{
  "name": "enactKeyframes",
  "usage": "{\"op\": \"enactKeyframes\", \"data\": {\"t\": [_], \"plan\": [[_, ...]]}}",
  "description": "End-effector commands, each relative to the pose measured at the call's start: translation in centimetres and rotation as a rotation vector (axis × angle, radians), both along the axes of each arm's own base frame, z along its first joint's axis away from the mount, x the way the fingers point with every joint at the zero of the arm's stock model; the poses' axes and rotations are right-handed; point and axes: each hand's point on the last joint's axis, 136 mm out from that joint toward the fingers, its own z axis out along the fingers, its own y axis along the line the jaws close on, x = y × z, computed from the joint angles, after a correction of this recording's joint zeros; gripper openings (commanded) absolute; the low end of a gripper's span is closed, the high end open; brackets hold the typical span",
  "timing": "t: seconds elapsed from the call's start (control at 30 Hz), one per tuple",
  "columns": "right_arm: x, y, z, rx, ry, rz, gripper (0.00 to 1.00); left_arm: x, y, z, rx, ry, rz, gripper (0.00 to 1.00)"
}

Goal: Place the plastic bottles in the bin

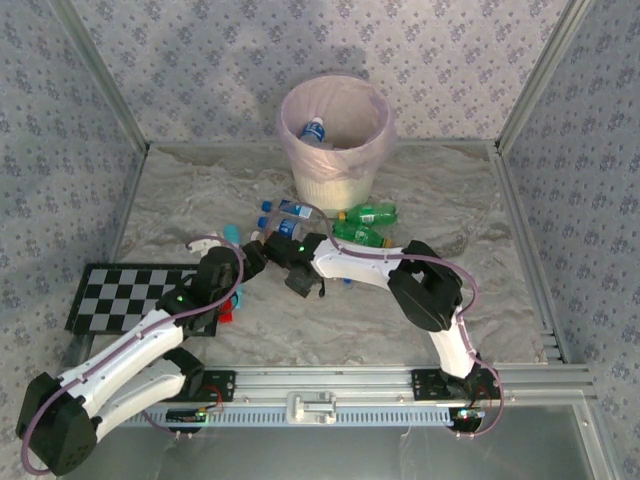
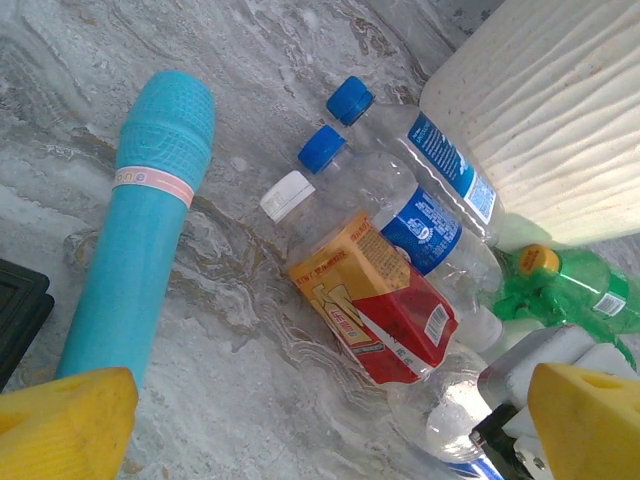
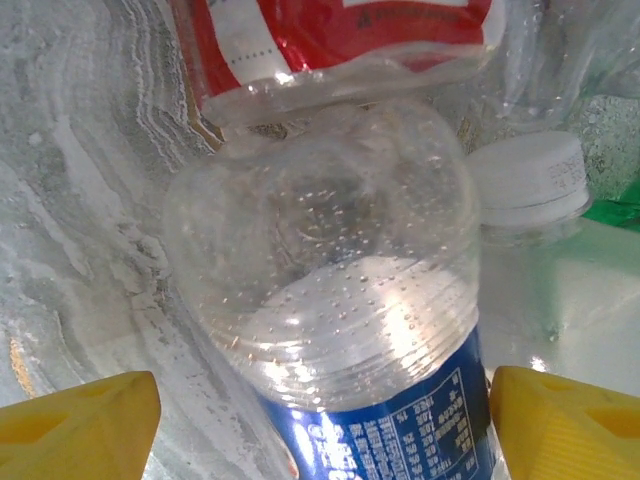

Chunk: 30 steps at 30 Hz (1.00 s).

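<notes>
Blue-labelled bottle [image 3: 330,330] between parted fingertips of right gripper [image 3: 322,420]

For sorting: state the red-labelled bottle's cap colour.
White cap, on the red-labelled bottle; clearest in the left wrist view.

I count one round cream bin [image 1: 330,185] holding one blue-labelled clear bottle [image 1: 313,130]. Outside it I see two green plastic bottles [image 1: 370,212] [image 1: 358,235], one red-labelled bottle [image 2: 385,310], three blue-capped clear bottles [image 2: 440,160] [image 2: 420,230] and one teal stick [image 2: 140,250].
</notes>
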Motion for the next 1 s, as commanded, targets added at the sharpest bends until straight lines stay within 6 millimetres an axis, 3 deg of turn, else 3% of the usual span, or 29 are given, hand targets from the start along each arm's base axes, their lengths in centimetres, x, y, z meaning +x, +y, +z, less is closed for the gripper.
{"op": "enactKeyframes", "data": {"t": [0.0, 0.37, 0.6, 0.8, 0.97], "plan": [[-0.7, -0.4, -1.6, -0.055, 0.029, 0.022, 0.84, 0.3, -0.2, 0.9, -0.026, -0.027, 0.011, 1.0], [-0.9, -0.9, -3.0, -0.042, 0.08, 0.014, 0.8, 0.2, 1.1, 1.9, -0.013, -0.058, 0.058, 1.0], [-1.2, -1.1, -3.0, -0.034, 0.089, 0.01, 0.66, 0.3, 1.2, 1.9, -0.015, -0.056, 0.058, 1.0], [-1.1, -0.8, -1.9, 0.007, 0.07, 0.014, 0.53, 0.4, 0.7, 1.5, -0.021, -0.039, 0.048, 1.0], [-1.2, -0.1, 0.5, 0.119, 0.049, 0.013, 0.49, 0.5, 0.4, 1.4, -0.029, -0.033, 0.04, 1.0]]}}
